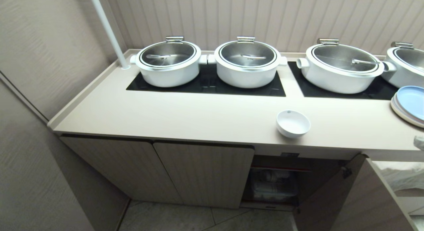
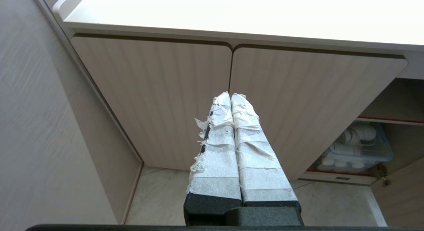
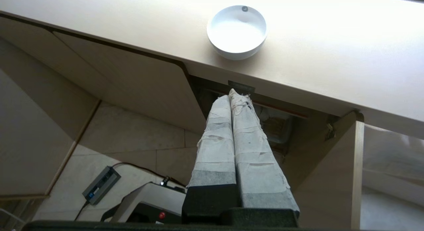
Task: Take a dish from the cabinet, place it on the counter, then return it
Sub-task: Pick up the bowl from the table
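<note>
Dish (image 1: 293, 123) set upright near desk (image 1: 185, 118) front edge; right hand (image 3: 236, 93) closed, empty, below edge; left hand (image 2: 231, 94) closed, empty.

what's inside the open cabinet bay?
In the cabinet, under the red-edged shelf, sits a clear plastic bin of stacked white dishes. The closed doors and bin walls hide everything else.

The dish (image 1: 293, 123) sits on the counter (image 1: 165, 118) near its front edge, right of the middle. Behind it four lidded pots (image 1: 246, 62) line the back edge. A stack of plates (image 1: 410, 105) lies at the right end. Below the dish the cabinet (image 1: 203, 173) stands open, apparently with a tub of crockery (image 1: 273, 186) inside.
</note>
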Motion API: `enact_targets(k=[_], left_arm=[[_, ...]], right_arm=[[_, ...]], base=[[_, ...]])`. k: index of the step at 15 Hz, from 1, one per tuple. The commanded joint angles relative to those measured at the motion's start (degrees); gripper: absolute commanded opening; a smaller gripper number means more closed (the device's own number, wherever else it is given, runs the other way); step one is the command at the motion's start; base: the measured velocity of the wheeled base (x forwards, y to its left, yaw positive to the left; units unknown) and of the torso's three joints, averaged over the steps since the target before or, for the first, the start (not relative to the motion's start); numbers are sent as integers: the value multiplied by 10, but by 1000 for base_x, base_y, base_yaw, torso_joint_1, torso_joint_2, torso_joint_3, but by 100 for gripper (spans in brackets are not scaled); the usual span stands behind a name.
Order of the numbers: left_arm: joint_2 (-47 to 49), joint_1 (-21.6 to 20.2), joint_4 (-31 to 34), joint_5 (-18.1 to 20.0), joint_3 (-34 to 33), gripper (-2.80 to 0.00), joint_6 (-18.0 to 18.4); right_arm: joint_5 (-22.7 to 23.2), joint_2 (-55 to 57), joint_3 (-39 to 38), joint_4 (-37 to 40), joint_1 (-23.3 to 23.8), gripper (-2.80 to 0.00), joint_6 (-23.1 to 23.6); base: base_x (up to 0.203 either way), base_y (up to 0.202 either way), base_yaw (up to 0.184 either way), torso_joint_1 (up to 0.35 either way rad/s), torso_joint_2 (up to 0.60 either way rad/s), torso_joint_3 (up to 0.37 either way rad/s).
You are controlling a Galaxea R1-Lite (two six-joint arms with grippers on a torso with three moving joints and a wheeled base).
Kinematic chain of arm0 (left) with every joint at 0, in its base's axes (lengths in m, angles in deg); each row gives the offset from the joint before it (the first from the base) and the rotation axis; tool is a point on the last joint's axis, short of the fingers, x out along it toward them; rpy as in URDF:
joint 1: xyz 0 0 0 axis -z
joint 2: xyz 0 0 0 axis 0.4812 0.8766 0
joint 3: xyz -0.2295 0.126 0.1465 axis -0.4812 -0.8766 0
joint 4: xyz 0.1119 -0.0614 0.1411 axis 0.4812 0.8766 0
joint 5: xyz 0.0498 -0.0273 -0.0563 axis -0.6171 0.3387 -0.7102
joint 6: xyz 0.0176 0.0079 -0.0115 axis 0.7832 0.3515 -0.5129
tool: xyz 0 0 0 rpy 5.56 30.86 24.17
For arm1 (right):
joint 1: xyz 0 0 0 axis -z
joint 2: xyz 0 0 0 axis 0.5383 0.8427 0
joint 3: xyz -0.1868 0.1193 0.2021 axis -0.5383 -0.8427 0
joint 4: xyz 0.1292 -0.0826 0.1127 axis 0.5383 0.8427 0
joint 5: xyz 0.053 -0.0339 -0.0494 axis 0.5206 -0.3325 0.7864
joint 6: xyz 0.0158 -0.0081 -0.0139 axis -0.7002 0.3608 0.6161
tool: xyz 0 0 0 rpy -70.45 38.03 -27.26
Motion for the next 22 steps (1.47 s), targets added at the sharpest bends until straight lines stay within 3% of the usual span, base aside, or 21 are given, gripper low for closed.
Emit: enact_targets(k=[1,5,9,12,15,18,22], left_arm=[[0,0,0,-1,0,-280,0],[0,0,0,-1,0,-280,0],[0,0,0,0,0,-280,0],[0,0,0,0,0,-280,0],[0,0,0,-1,0,-280,0],[0,0,0,-1,0,-280,0],[0,0,0,-1,0,-280,0]], right_arm=[[-14,82,65,27,-2,-280,3],[-26,186,140,45,-15,-280,26],[-33,276,166,48,-18,-280,101],[-40,345,217,70,-18,-280,108],[-43,412,287,91,-18,-280,101],[-54,477,410,156,-13,-280,79],[-58,570,568,268,-6,-280,9]], base=[[0,0,0,0,0,0],[0,0,0,0,0,0],[0,0,0,0,0,0],[0,0,0,0,0,0],[0,0,0,0,0,0],[0,0,0,0,0,0],[0,0,0,0,0,0]])
